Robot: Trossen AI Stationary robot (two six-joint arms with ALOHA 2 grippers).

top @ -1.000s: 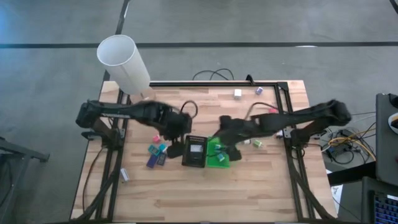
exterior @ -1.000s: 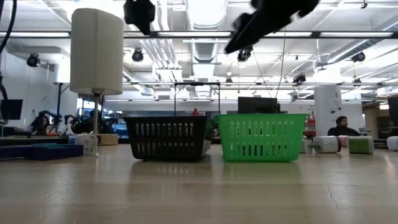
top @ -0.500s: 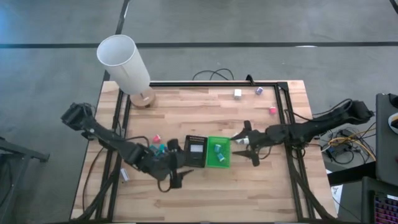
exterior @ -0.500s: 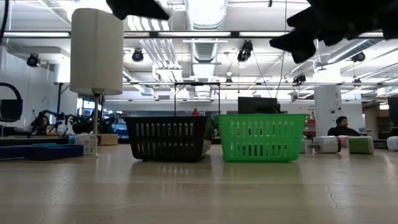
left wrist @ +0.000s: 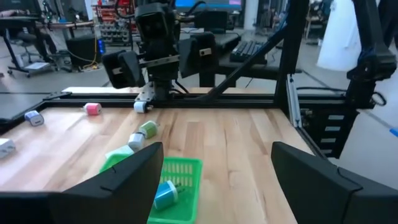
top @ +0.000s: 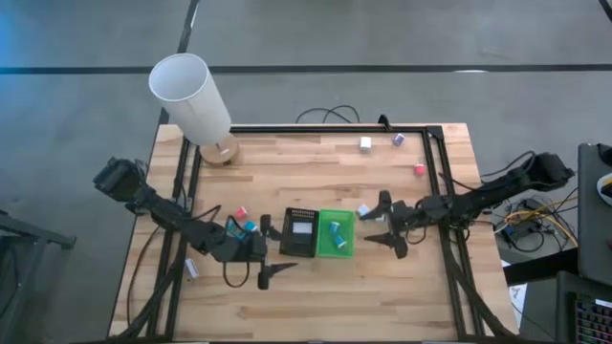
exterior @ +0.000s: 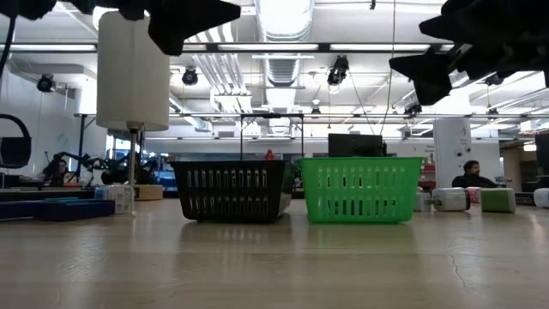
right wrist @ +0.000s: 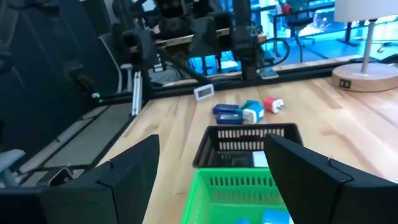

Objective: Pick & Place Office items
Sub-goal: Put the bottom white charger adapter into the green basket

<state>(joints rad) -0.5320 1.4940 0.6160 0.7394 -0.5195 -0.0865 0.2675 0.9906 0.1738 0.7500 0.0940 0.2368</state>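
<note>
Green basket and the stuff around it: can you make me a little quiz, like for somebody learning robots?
1. True or false: the left tool is shut on a block.
2. Pick one. The teal block lies: A) in the black basket, B) in the green basket, C) on the bare table.
3. One lone block lies by the table's right-hand rail. What colour is it?

Key: 1 false, it is open and holds nothing; 2 B; 3 pink.
</note>
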